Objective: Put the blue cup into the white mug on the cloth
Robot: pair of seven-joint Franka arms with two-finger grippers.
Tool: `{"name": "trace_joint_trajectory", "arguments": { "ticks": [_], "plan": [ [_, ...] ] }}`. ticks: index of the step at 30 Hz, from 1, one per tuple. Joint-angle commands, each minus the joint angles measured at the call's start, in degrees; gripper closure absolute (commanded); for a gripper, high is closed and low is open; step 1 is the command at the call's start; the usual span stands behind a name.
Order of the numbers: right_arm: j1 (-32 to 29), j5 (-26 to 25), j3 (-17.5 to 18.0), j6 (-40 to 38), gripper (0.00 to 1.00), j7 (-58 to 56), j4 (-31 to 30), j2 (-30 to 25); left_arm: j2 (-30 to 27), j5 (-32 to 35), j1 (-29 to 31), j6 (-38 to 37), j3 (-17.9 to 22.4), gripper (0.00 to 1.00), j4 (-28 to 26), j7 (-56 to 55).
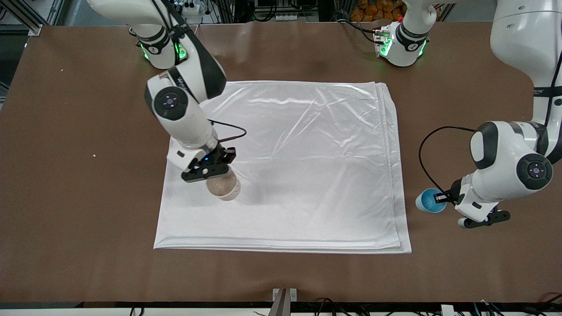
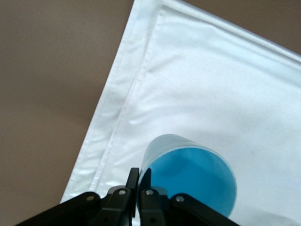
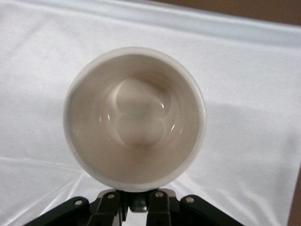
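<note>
Meanwhile, the right gripper (image 1: 210, 169) clamps the white mug (image 1: 224, 186) in the air above the cloth (image 1: 307, 153), seemingly steadying it; the left gripper (image 1: 440, 198) pinches the blue cup's (image 1: 428, 201) rim, over bare table just beside the cloth, ready for insertion.

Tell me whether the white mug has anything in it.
Empty. The right wrist view looks straight into the white mug, held by the right gripper, and shows only its bare bottom.

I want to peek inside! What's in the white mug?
Nothing: the right wrist view shows the white mug empty down to its bare bottom. The right claw grips its wall; the blue cup sits in the left claw.
</note>
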Motion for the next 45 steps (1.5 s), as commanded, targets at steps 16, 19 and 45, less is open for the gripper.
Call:
{"name": "trace_joint_trajectory", "arguments": {
  "ticks": [16, 19, 45],
  "plan": [
    [2.38, -3.75, -0.59, 2.43, 0.00, 0.78, 3.68, 4.76, -0.36, -0.43, -7.58, -1.52, -0.14, 1.00, 1.51, -17.26],
    [1.94, -3.67, -0.59, 1.73, 0.00, 0.60, 3.59, 3.01, -0.36, -0.52, -8.37, -1.52, -0.41, 1.00, 2.04, -18.57],
    [-19.23, -1.38, 4.94, -34.29, 0.00, -12.92, 3.33, -28.54, 0.34, -1.40, -18.03, -1.52, -3.13, 1.00, 4.24, -32.20]
  ]
}}
